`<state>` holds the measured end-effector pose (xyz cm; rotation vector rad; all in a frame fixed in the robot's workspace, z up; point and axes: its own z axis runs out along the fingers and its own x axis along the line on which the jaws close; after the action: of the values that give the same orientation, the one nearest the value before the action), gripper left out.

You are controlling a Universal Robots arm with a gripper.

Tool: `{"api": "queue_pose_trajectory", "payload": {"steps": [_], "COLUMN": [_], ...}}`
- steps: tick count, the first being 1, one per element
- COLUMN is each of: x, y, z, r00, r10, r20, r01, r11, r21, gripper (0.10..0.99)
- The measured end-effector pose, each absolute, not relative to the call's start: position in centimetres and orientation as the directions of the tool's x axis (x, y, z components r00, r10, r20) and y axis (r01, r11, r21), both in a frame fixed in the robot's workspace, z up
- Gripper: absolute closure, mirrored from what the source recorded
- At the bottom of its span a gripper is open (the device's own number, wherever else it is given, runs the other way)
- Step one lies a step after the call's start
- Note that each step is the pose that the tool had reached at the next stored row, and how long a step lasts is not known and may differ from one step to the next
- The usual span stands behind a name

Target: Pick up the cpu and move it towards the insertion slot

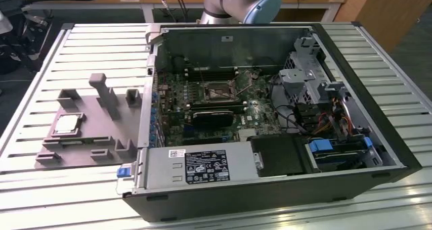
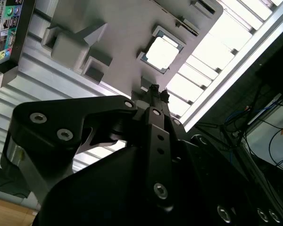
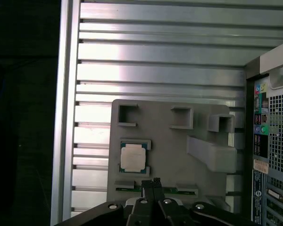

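The cpu (image 1: 68, 124) lies flat in a square recess of the grey fixture plate (image 1: 94, 139), at the exterior view's left of the open computer case. Its silvery top shows in both wrist views (image 2: 162, 51) (image 3: 133, 157). The insertion slot (image 1: 217, 92), a black socket with a thin silver bracket, sits on the green board inside the case. My gripper (image 3: 153, 181) hangs well above the plate, its tip (image 2: 155, 89) close to the cpu in both wrist views. Its fingers are shut together with nothing between them.
The open case (image 1: 378, 139) has tall metal walls around the board. A black heatsink block (image 1: 212, 118) sits just in front of the socket. Upright posts (image 1: 101, 88) rise from the fixture plate. The slatted metal table (image 1: 40, 184) ends in an edge rail (image 3: 66, 117).
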<state>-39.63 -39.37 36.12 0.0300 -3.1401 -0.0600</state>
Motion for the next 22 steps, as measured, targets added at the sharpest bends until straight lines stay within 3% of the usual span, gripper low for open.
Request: {"api": "queue_pose_trajectory", "payload": {"steps": [22], "x": [-39.7], "y": [-39.4], "z": [33.1], "r00": [-1.0], "r10": [-0.019], "r20": [0.0], "r01": [-0.019], "r11": [0.999], "r21": [0.038], "gripper": [0.984]}}
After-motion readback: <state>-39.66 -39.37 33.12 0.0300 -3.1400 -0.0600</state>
